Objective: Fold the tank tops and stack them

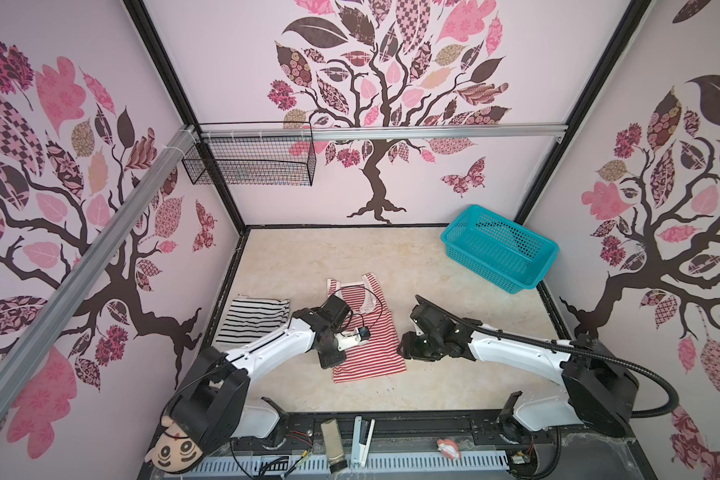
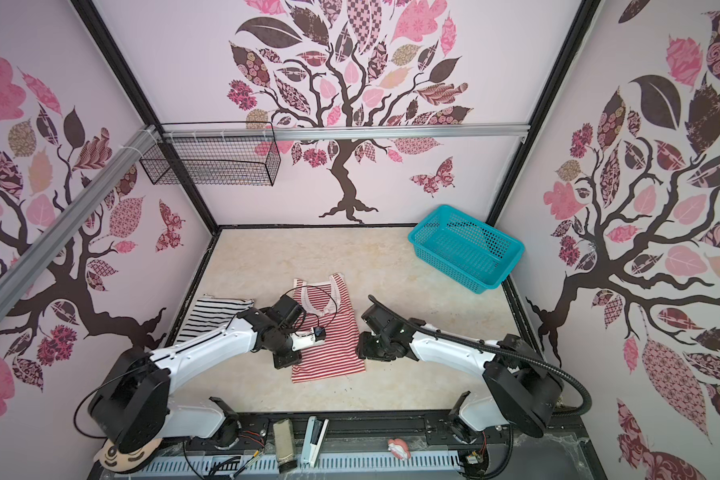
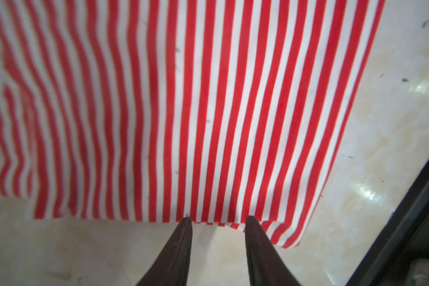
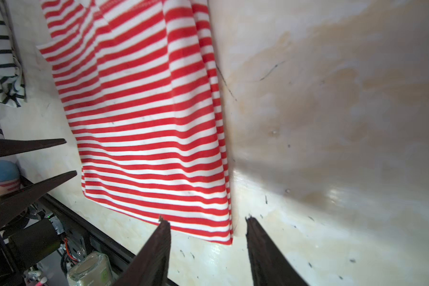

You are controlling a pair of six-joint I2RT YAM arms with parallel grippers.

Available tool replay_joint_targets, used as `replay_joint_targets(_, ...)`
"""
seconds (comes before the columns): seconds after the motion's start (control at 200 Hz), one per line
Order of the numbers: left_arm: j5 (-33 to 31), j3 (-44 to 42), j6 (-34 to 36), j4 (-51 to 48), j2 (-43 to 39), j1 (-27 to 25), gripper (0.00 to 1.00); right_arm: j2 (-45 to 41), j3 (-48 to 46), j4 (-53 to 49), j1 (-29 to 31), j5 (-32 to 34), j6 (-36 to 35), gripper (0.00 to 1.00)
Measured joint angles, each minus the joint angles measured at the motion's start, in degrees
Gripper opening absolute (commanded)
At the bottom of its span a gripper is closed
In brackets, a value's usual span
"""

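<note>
We see the left pincer (image 3: 218,219) parted, empty, at the edge of the red-and-white tank top (image 3: 183,111); the right pincer (image 4: 204,221) likewise, by its corner.

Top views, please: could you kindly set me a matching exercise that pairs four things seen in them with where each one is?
Things
1. red-and-white tank top
2. black-and-white tank top
3. teal basket
4. wire basket

Places
A. hung from the rail at the back left
B. far right corner of the table
C. middle of the table
D. by the table's left edge

Pairs: 1-C, 2-D, 3-B, 4-A
</note>
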Motion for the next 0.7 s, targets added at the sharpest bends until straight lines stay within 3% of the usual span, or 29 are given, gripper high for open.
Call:
replay_joint_targets(0.22, -0.2, -1.0, 0.8, 0.7, -4.8, 0.0, 0.56, -0.7, -2.6, 0.8, 0.0, -0.6, 1.7, 0.56)
replay_joint_targets(0.49, -4.3, -8.3, 1.2, 4.5, -6.5, -0.1, 0.57, 1.0, -6.5, 4.0, 1.6, -3.5, 4.2, 0.56)
replay_joint_targets(0.7, -4.6, -9.4, 0.7, 6.2, -9.3, -0.7, 0.57, 5.9, -3.6, 5.8, 5.2, -4.2, 4.5, 0.46)
